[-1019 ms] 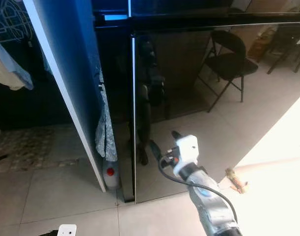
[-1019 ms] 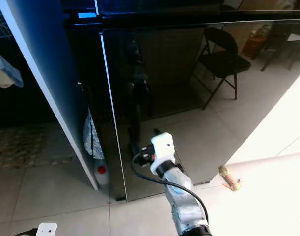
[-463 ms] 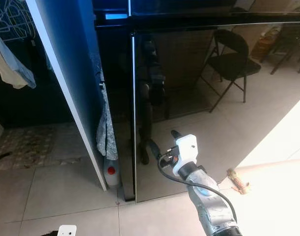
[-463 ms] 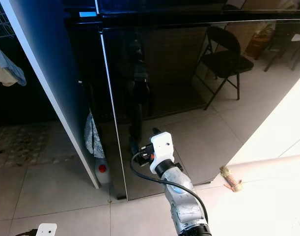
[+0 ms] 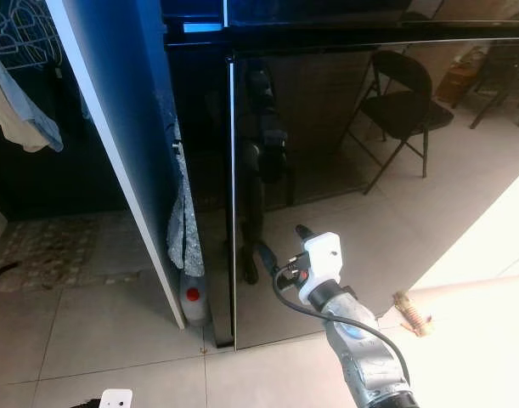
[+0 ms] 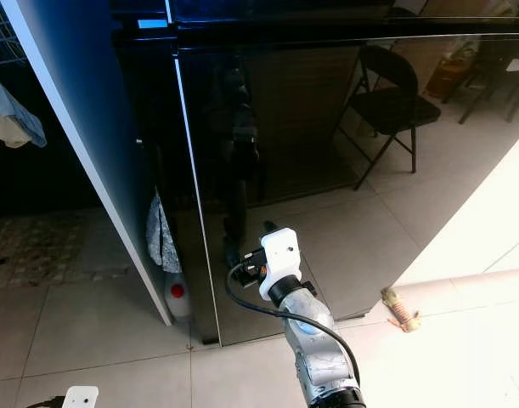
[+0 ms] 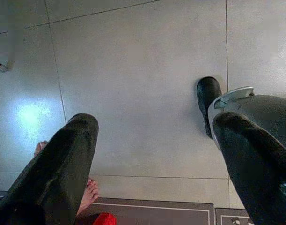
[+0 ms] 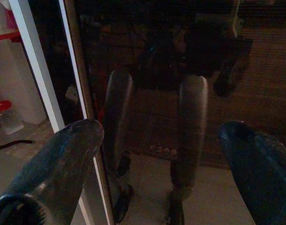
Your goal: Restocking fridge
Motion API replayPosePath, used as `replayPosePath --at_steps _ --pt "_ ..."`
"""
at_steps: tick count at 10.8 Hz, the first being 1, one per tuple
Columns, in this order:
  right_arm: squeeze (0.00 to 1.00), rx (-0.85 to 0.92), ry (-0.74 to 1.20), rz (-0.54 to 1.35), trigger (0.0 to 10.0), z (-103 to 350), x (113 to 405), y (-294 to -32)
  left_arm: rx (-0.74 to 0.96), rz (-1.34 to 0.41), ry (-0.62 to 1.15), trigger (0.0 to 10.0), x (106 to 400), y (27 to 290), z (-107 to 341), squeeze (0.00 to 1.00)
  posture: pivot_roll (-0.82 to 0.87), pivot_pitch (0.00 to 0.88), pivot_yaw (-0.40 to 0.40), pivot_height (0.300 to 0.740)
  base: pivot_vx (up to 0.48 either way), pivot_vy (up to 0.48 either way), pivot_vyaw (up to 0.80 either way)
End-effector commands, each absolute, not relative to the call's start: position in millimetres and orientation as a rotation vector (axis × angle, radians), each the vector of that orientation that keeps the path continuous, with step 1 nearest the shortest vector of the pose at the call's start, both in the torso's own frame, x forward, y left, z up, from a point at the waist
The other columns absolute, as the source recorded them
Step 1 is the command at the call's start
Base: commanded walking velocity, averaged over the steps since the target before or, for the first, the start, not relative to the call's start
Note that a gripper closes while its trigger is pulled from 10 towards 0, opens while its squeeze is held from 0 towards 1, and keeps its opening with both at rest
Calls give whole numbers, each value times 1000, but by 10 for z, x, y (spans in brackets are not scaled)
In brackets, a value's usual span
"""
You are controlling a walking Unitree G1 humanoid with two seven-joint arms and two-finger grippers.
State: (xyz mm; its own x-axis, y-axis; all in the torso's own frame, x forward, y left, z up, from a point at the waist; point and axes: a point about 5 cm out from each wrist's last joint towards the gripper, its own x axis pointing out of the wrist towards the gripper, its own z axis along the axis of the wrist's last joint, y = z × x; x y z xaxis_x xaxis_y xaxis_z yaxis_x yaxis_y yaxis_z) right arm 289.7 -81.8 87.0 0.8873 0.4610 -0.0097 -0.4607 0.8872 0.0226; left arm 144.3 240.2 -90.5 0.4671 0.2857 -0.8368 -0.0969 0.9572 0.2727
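Nothing's really shifted since a moment ago. Left gripper (image 7: 152, 164) hangs over the grey tiled floor (image 7: 138, 84), fingers spread. Right gripper (image 8: 164, 164) stays spread, empty, near the tall glossy black fridge door's (image 5: 369, 170) left edge.

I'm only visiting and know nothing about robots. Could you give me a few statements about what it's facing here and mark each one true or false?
1. The right gripper is raised toward the black fridge door. True.
2. The right gripper is holding a bottle. False: its fingers are open with nothing between them.
3. A bottle with a red cap stands on the floor beside the fridge. True.
4. The left gripper is touching the fridge. False: it points down at the tiled floor.
5. The glossy door reflects a chair. True.
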Motion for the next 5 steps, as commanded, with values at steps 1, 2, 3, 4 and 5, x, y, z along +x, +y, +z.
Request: replayPosePath --at_steps 1,2,3,4,5 --pt "0 14 -18 479 10000 957 2935 -803 196 240 1087 10000 1379 2387 -935 0 -212 85 -19 740 0 0 0" --pt "0 -23 11 372 10000 965 3067 -941 191 246 1088 10000 1360 2373 -944 0 -200 87 -28 740 0 0 0" --pt "0 -51 44 254 10000 893 3052 -1307 192 244 1090 10000 1358 2373 -945 0 -217 88 -23 740 0 0 0" --pt "0 -88 93 160 10000 787 2996 -1644 197 239 1092 10000 1360 2373 -945 0 -224 87 -21 740 0 0 0" --pt "0 -98 116 120 10000 735 2952 -1801 198 237 1092 10000 1364 2372 -944 0 -223 86 -20 740 0 0 0"
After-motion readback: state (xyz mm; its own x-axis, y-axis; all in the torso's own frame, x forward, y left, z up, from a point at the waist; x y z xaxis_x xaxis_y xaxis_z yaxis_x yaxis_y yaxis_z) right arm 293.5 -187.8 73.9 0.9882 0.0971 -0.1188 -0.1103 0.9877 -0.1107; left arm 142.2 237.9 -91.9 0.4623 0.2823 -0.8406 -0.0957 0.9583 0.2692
